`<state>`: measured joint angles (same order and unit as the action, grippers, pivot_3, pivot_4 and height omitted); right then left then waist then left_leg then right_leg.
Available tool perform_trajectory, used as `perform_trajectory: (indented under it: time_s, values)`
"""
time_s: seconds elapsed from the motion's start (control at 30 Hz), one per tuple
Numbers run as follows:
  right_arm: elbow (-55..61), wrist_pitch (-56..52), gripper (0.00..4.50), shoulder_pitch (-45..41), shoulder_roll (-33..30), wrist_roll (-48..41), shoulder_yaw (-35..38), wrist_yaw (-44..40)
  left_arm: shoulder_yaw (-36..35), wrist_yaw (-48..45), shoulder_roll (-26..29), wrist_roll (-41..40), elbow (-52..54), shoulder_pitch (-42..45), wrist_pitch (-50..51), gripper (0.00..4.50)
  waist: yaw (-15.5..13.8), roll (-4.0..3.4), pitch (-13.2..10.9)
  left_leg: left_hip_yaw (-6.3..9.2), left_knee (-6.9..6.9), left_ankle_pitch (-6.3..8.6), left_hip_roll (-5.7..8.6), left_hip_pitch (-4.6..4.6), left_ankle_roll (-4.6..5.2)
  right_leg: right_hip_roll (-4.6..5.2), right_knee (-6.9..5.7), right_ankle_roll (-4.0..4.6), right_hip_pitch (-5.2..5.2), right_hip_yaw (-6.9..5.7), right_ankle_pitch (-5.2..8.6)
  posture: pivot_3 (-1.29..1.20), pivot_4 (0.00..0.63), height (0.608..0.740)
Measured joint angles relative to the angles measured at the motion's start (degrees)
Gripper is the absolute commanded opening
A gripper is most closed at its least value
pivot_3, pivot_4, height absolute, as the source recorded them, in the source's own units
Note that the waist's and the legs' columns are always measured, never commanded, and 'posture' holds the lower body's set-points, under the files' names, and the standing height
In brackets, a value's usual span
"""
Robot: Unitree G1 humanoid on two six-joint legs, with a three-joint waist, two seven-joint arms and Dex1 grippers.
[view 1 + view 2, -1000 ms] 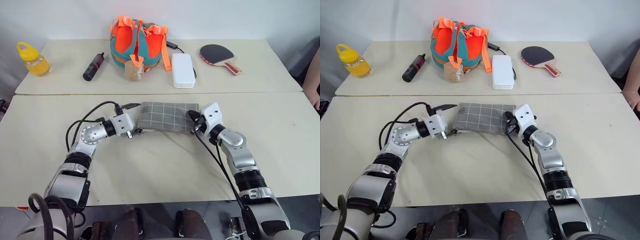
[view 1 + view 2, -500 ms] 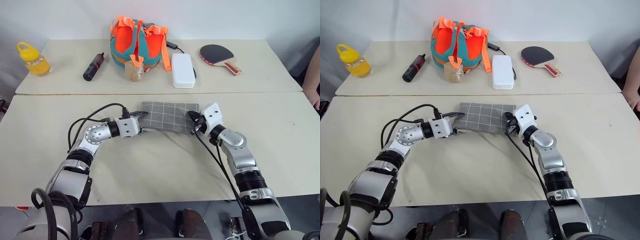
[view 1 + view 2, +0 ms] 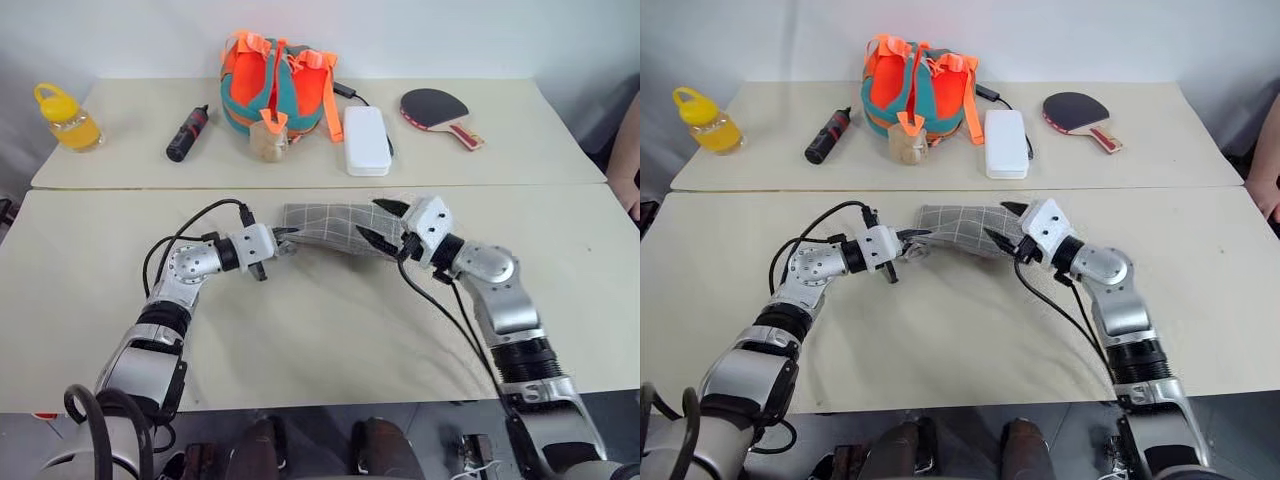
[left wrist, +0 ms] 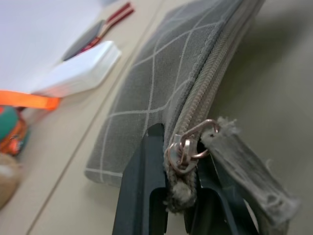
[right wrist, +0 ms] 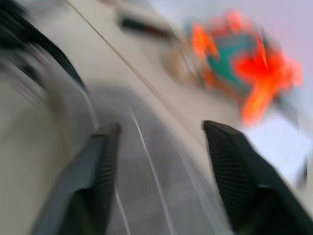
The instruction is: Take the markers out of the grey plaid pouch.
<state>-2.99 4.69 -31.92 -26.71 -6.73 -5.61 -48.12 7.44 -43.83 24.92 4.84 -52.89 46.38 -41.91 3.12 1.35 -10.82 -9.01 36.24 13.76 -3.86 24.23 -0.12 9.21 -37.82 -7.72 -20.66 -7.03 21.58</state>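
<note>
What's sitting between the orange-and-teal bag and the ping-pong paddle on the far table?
A flat white rectangular box, with a dark cable behind it, lies between the orange-and-teal bag and the red-and-black paddle, as the head views show.

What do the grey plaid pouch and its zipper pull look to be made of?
The flat grey plaid pouch looks like matte woven fabric: soft nap, thin white grid lines, and it sags between the hands. Its frayed grey fabric tab points the same way. The small zipper pull ring looks like shiny metal with a rose tint, judging by its glints; plated plastic can't be excluded.
</note>
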Motion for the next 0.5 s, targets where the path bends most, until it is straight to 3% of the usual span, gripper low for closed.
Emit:
perform_trajectory:
  time_s: [0.13, 0.33, 0.47, 0.5]
  values:
    - [4.5, 3.6, 3.42, 1.3, -3.3, 4.5, -4.7, -3.2, -0.3, -0.7, 0.8, -1.3, 16.3, -5.5, 14.6, 0.02, 0.0, 0.01, 0.0, 0.02, 0.05, 0.00, -0.01, 0.00, 0.00, 0.00, 0.00, 0.00, 0.02, 0.00, 0.00, 0.00, 0.150, 0.740]
    - [2.2, 12.8, 3.42, 1.0, -3.7, 20.7, -9.4, 5.9, -1.5, 0.1, 2.0, -3.0, 39.1, -13.3, 34.6, 0.02, -0.1, 0.01, 0.0, 0.02, 0.22, 0.00, -0.04, -0.01, 0.00, 0.00, -0.11, 0.00, 0.04, 0.04, 0.00, 0.00, 0.150, 0.740]
    - [-1.6, 16.8, 3.42, 1.1, -3.8, 26.7, -10.9, 10.4, -2.1, 0.5, 2.5, -3.9, 47.5, -16.4, 42.8, 0.02, -0.3, 0.01, 0.0, 0.02, 0.26, 0.00, -0.05, -0.01, 0.00, 0.00, -0.11, 0.00, 0.06, 0.05, 0.00, 0.00, 0.150, 0.740]
    - [-2.3, 17.4, 3.25, 1.1, -3.8, 27.9, -11.2, 11.2, -2.2, 0.5, 2.6, -4.3, 49.0, -17.0, 44.2, 0.02, -0.3, 0.01, 0.0, 0.02, 0.26, 0.00, -0.05, -0.01, 0.00, 0.00, -0.12, 0.00, 0.06, 0.06, 0.00, 0.00, 0.150, 0.740]
